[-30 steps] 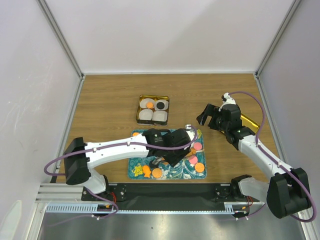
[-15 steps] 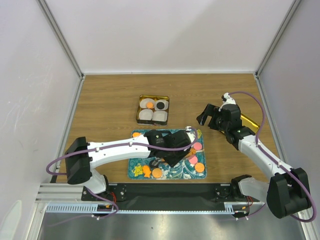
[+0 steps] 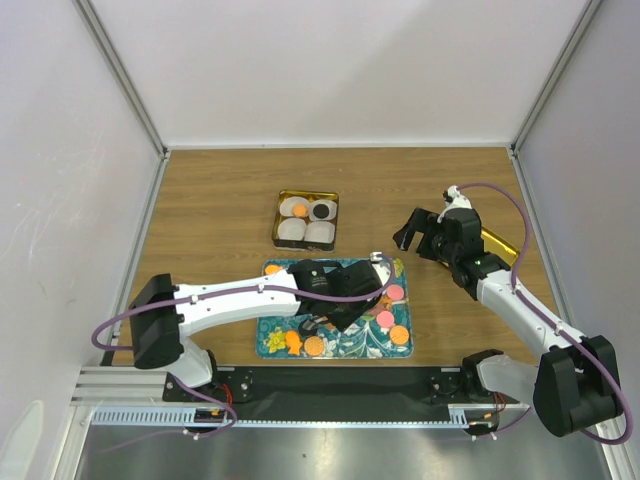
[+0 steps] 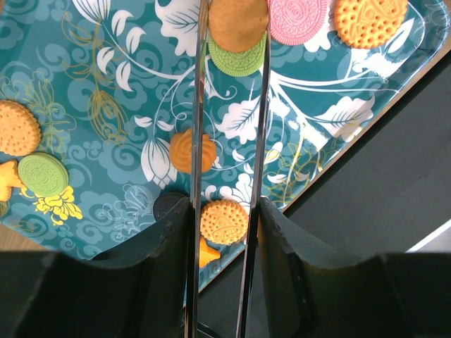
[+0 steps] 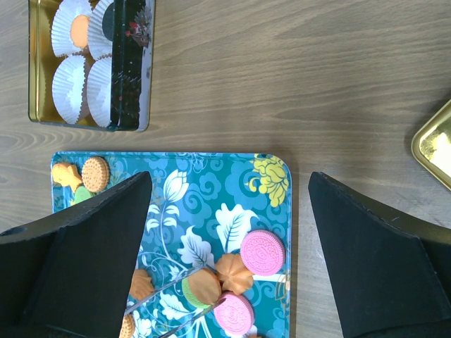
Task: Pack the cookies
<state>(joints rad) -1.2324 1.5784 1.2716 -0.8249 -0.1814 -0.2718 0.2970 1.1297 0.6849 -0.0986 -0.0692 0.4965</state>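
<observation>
On the teal flowered tray at the near middle of the table, the left gripper has its two long thin metal blades pinched on an orange cookie. That one sits right over a green cookie; can't tell if they're touching or if it's lifted a bit. Just right of it there's a pink cookie, then another orange one. More cookies are scattered over the tray: a flower-shaped orange one, a round orange one by the near edge, and a second green one off toward the tray's left end.

Just beyond the tray's far edge is the gold tin with four white paper cups in it. The far-left cup holds an orange cookie, the far-right cup a black cookie, and the two near cups look empty.

The right gripper hangs over bare wood to the right of the tin, fingers spread wide with nothing between them. A gold lid lies further right, partly behind that arm.
</observation>
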